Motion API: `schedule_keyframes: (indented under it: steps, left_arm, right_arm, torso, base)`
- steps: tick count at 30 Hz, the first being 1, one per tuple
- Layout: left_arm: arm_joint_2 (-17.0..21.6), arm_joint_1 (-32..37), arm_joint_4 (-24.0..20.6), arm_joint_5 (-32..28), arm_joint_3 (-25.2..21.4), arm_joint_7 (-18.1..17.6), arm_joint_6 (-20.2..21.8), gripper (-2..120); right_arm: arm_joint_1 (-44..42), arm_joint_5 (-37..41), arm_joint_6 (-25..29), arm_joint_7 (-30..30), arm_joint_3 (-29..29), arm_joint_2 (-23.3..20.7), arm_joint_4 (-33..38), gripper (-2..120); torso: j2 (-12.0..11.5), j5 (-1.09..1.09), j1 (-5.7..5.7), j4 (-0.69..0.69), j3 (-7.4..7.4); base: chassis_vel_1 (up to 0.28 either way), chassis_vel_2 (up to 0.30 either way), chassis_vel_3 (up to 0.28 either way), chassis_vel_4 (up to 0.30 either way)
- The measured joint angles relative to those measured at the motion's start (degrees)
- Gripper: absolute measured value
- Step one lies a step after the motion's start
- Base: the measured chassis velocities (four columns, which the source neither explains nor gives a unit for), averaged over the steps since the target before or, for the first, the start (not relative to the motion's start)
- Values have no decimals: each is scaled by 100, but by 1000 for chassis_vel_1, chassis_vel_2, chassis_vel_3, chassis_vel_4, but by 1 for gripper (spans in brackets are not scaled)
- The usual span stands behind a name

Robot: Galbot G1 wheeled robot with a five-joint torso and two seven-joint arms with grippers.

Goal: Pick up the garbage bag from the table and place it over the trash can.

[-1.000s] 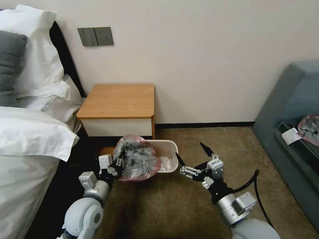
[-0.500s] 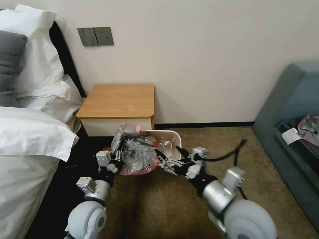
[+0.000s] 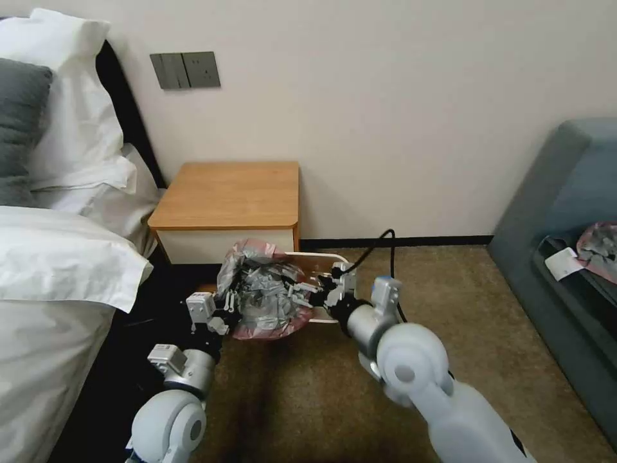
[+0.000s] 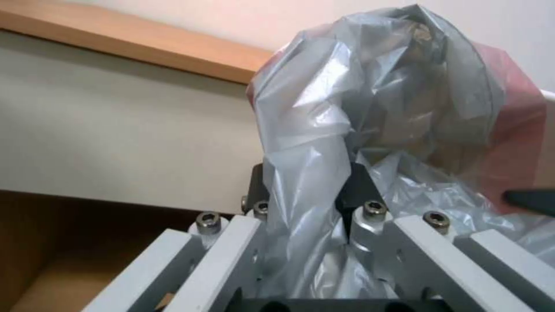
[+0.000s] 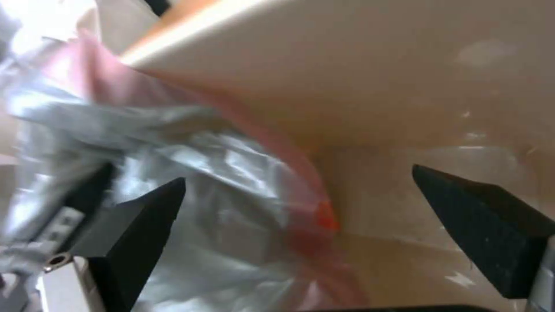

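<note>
The garbage bag (image 3: 263,296), wrinkly grey plastic with a pink-red rim, hangs bunched above the left part of the cream trash can (image 3: 337,260) on the carpet in front of the table (image 3: 231,193). My left gripper (image 3: 226,315) is shut on a fold of the garbage bag (image 4: 370,99), pinching it from the bed side. My right gripper (image 3: 303,293) is open at the bag's right edge, over the can. In the right wrist view its fingers (image 5: 145,229) stand wide apart with the pink rim (image 5: 312,216) between them and the can's wall (image 5: 405,86) behind.
A bed with white pillows (image 3: 58,257) fills the left. A grey sofa (image 3: 565,206) on the right carries a smaller plastic bundle with a white slip (image 3: 594,247). Brown carpet (image 3: 302,399) lies open between them.
My right arm has swung left from beside the can, bringing its open gripper up against the bag's right edge. The left gripper first lifted the bag a little and has since held still.
</note>
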Motion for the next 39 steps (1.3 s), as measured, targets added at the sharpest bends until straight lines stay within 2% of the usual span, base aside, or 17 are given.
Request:
schedule_keyframes:
  steps: [14,16,17,25,26,30,32,39]
  left_arm:
    - [-18,50,-50,9,10,18,6,10]
    - [-15,48,-50,9,8,18,6,10]
    - [-15,48,-50,9,8,18,6,10]
    - [-33,-5,-27,-14,13,-10,28,10]
    - [-33,-5,-27,-14,13,-10,28,10]
    - [-35,-4,-22,-30,13,-20,31,10]
    - [-34,-4,-22,-30,14,-21,34,10]
    - [-39,-9,-20,-33,21,-25,43,10]
  right_arm:
    - [293,-115,59,-35,-229,160,-318,99]
    - [282,-164,98,-74,-238,153,-337,92]
    - [282,-164,98,-74,-238,153,-337,92]
    - [236,-280,151,-180,-273,157,-379,60]
    - [236,-280,151,-180,-273,157,-379,60]
    - [234,-348,169,-223,-285,157,-410,39]
    - [236,-360,172,-229,-286,158,-413,37]
    - [221,-490,215,-282,-289,160,-438,10]
  torso:
    - [0,0,0,0,0]
    - [0,0,0,0,0]
    - [0,0,0,0,0]
    - [0,0,0,0,0]
    - [0,0,0,0,0]
    - [0,0,0,0,-1]
    - [0,0,0,0,-1]
    - [0,0,0,0,-1]
  base:
    - [0,0,0,0]
    - [0,0,0,0]
    - [0,0,0,0]
    - [0,0,0,0]
    - [0,0,0,0]
    - [0,0,0,0]
    - [0,0,0,0]
    - [0,0,0,0]
